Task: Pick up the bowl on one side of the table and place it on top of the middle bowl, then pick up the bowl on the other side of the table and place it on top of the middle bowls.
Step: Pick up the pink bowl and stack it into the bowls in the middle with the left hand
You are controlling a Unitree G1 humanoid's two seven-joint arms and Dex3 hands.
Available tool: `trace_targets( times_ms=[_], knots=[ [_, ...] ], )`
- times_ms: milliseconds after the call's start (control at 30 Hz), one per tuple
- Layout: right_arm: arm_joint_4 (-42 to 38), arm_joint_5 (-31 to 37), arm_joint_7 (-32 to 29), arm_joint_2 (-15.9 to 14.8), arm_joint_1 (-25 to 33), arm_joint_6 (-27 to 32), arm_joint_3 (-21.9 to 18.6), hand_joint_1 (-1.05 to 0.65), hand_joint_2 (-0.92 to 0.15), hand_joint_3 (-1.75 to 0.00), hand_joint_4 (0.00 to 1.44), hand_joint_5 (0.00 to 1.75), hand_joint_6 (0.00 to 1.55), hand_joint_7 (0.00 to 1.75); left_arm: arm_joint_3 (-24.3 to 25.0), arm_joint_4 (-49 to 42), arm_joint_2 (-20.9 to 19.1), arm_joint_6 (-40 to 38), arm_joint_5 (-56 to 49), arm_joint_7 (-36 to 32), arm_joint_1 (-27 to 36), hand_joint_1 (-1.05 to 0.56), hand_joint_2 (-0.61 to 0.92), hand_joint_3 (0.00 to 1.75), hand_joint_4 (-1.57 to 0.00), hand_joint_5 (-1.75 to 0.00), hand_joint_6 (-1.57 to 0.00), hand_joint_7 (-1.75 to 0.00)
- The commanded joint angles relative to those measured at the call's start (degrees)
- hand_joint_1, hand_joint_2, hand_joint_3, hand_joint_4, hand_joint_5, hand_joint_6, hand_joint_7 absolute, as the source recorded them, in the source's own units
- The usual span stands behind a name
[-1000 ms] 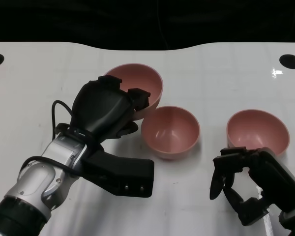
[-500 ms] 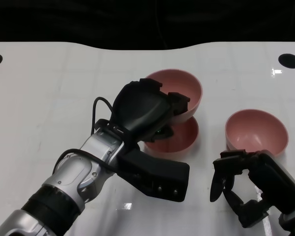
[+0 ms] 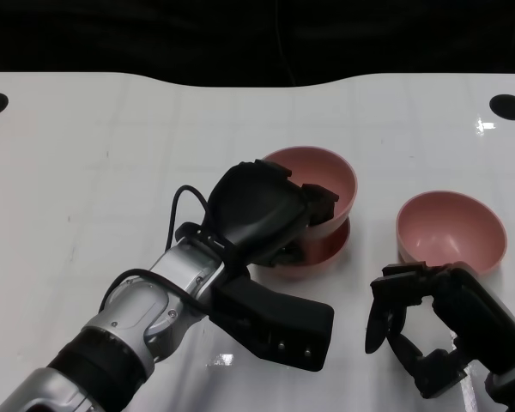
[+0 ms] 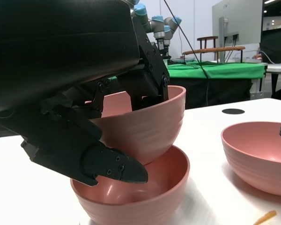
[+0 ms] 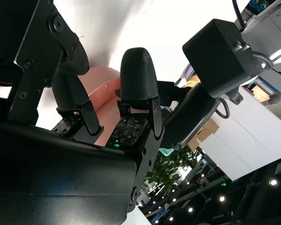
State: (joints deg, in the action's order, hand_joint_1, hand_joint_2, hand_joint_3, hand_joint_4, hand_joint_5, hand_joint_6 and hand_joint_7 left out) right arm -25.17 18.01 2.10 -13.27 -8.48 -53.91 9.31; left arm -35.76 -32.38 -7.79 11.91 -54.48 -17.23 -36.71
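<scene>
My left hand (image 3: 262, 210) grips a pink bowl (image 3: 322, 176) by its near rim, fingers inside and thumb under it. That bowl (image 4: 145, 124) is held tilted just over the middle pink bowl (image 4: 145, 199), whose rim (image 3: 322, 253) shows just beneath it in the head view. A third pink bowl (image 3: 451, 227) stands on the table to the right, also seen from the left wrist (image 4: 260, 150). My right hand (image 3: 433, 322) hovers in front of that bowl, fingers closed and holding nothing. The right wrist view shows its fingers (image 5: 138, 79) closed before a pink bowl (image 5: 103, 98).
The white table (image 3: 86, 172) ends at a dark curved back edge. Black round holes mark its far corners (image 3: 507, 106). A small orange scrap (image 4: 264, 217) lies on the table near the right bowl.
My left hand carried its bowl from back left to the right and lowered it toward the middle bowl. The right hand stayed put.
</scene>
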Motion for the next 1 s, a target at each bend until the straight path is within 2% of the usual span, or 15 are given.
trace_targets(
  times_ms=[33,200,233,300,433,467,500,533,567,600,667,700,833,1000],
  knots=[
    [0.75,-0.49,-0.11,-0.50,-0.08,0.05,-0.36,0.30,0.01,-1.71,1.06,1.62,1.05,1.18,-0.23,-0.60,-0.57,-0.14,-0.31,-0.57,-1.37,-0.34,0.90,0.17,-0.86,-1.75,-0.77,-1.13],
    [0.69,-0.48,-0.22,-0.53,-0.11,-0.35,-0.39,0.32,0.02,-1.72,1.06,1.62,1.05,1.18,-0.46,-0.33,-0.44,-1.27,0.22,2.71,-1.33,-0.35,0.92,0.19,-0.81,-1.75,-0.77,-1.12],
    [0.65,-0.59,-0.14,-0.55,-0.12,-0.47,-0.35,0.33,0.02,-1.72,1.06,1.62,1.05,1.18,-0.03,-0.34,-0.10,-1.46,1.36,4.22,-1.07,-0.35,0.92,0.19,-0.80,-1.72,-0.77,-1.09],
    [0.61,-0.72,-0.03,-0.57,-0.13,-0.55,-0.30,0.33,0.02,-1.73,1.07,1.63,1.05,1.18,0.47,-0.27,0.26,-1.65,2.85,5.84,-0.75,-0.35,0.92,0.18,-0.79,-1.62,-0.83,-0.91],
    [0.60,-0.75,-0.01,-0.58,-0.13,-0.57,-0.29,0.33,0.02,-1.74,1.06,1.63,1.05,1.19,0.41,0.02,0.20,-1.90,3.54,6.58,-0.70,-0.35,0.92,0.17,-0.79,-1.59,-0.85,-0.85],
    [0.76,-0.50,-0.10,-0.61,-0.04,-0.22,-0.36,0.33,0.02,-1.74,1.06,1.63,1.05,1.19,0.26,-0.39,-0.06,-2.35,4.58,10.47,-0.84,-0.35,0.92,0.17,-0.79,-1.59,-0.85,-0.85],
    [0.88,-0.31,-0.17,-0.64,0.01,0.05,-0.41,0.31,0.02,-1.74,1.05,1.63,1.04,1.19,0.16,-0.66,-0.25,-2.71,5.37,13.46,-0.94,-0.40,0.92,0.28,-0.52,-1.24,-0.58,-0.62],
    [0.94,-0.20,-0.21,-0.66,0.03,0.21,-0.45,0.29,0.03,-1.74,1.05,1.62,1.04,1.18,0.01,-0.63,-0.45,-3.31,5.82,16.21,-1.04,-0.45,0.92,0.36,-0.45,-0.78,-0.46,-0.34],
    [0.90,-0.23,-0.19,-0.67,0.01,0.22,-0.46,0.29,0.03,-1.74,1.04,1.62,1.04,1.18,-0.10,-0.43,-0.59,-3.91,6.05,18.13,-1.11,-0.49,0.92,0.38,-0.39,-0.58,-0.39,-0.21],
    [0.84,-0.30,-0.17,-0.67,-0.01,0.16,-0.45,0.28,0.03,-1.74,1.04,1.62,1.04,1.18,-0.11,-0.11,-0.64,-4.30,6.03,18.96,-1.11,-0.52,0.92,0.40,-0.35,-0.46,-0.34,-0.13],
    [0.83,-0.50,-0.05,-0.66,0.01,0.22,-0.43,0.28,0.03,-1.75,1.04,1.62,1.04,1.18,0.01,0.57,-0.74,-4.95,5.95,20.22,-0.99,-0.55,0.92,0.42,-0.31,-0.36,-0.30,-0.07],
    [0.92,-0.65,0.08,-0.66,0.08,0.41,-0.42,0.27,0.02,-1.74,1.03,1.62,1.04,1.18,-0.01,0.94,-0.81,-5.35,5.79,20.77,-0.92,-0.64,0.92,0.50,-0.22,-0.31,-0.25,-0.04],
    [0.80,-0.93,0.06,-0.52,0.03,0.21,-0.38,0.28,0.02,-1.75,1.03,1.62,1.04,1.19,-0.20,2.40,-1.07,-7.38,5.13,22.35,-0.69,-0.76,0.92,0.62,-0.05,-0.24,-0.15,0.00],
    [1.03,-1.08,0.34,-0.59,0.05,0.53,-0.30,0.29,0.01,-1.74,1.03,1.63,1.03,1.19,0.31,4.10,-1.35,-8.40,5.83,23.11,-0.10,-0.83,0.92,0.68,0.00,-0.11,-0.06,-0.01]
  ],
)
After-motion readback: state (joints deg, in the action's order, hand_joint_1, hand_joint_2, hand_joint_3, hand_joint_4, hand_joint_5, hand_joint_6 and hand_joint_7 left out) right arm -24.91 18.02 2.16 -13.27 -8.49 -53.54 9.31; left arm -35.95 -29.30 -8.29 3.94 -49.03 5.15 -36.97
